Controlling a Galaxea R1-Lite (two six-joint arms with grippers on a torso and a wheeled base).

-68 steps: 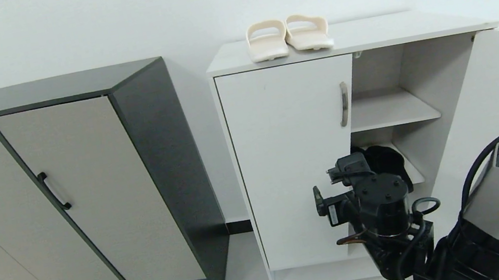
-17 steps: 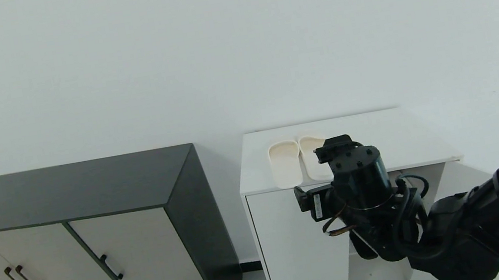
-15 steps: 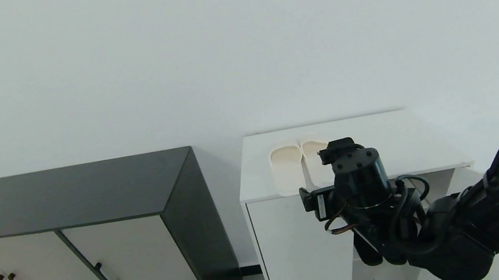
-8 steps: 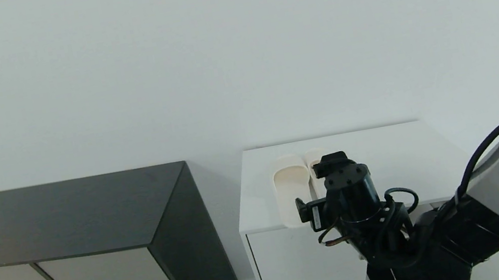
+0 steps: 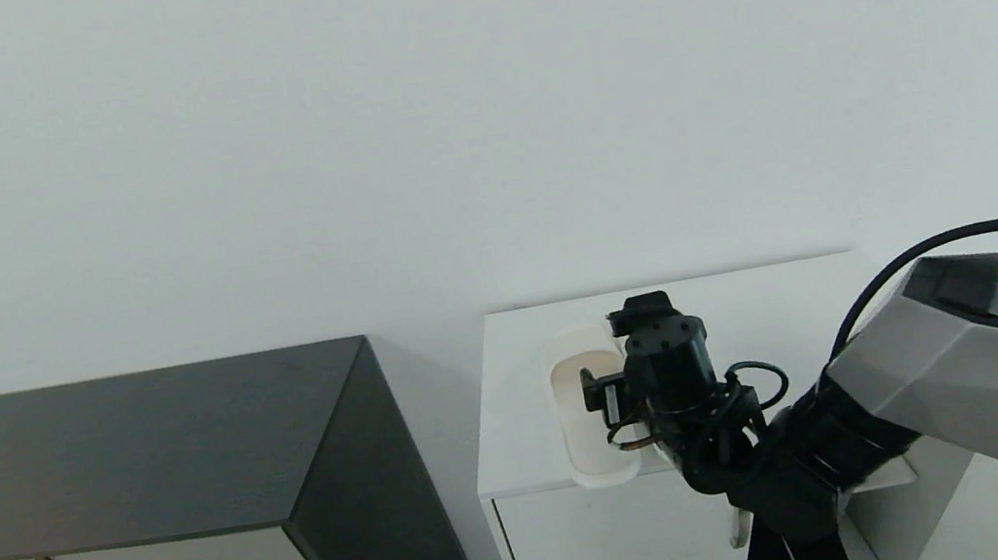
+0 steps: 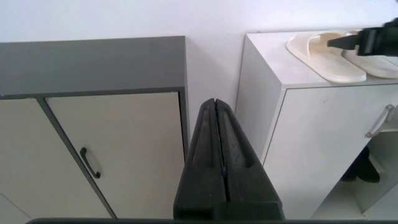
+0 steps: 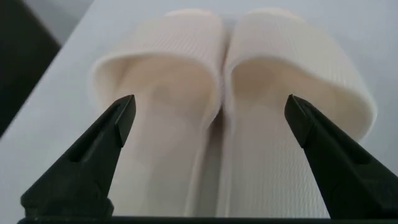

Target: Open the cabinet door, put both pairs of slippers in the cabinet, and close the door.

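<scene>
A pair of cream slippers (image 7: 230,93) lies side by side on top of the white cabinet (image 5: 514,399). My right gripper (image 7: 208,115) is open just in front of the pair, one finger on each outer side. In the head view the right gripper (image 5: 639,315) covers the right slipper and leaves the left cream slipper (image 5: 586,407) showing. My left gripper (image 6: 216,112) is shut on nothing, held low in front of the gap between the two cabinets. A black pair of slippers (image 6: 364,169) sits inside the white cabinet's open right half.
A dark grey cabinet (image 5: 133,453) with pale doors stands left of the white one, a narrow gap between them. The white cabinet's left door (image 6: 323,143) is shut, its metal handle (image 6: 377,121) at its right edge. A plain wall runs behind.
The head camera has risen, so the cabinets sit lower in the picture. My right gripper went from the black slippers on the shelf up to the cabinet top and forward over the cream pair.
</scene>
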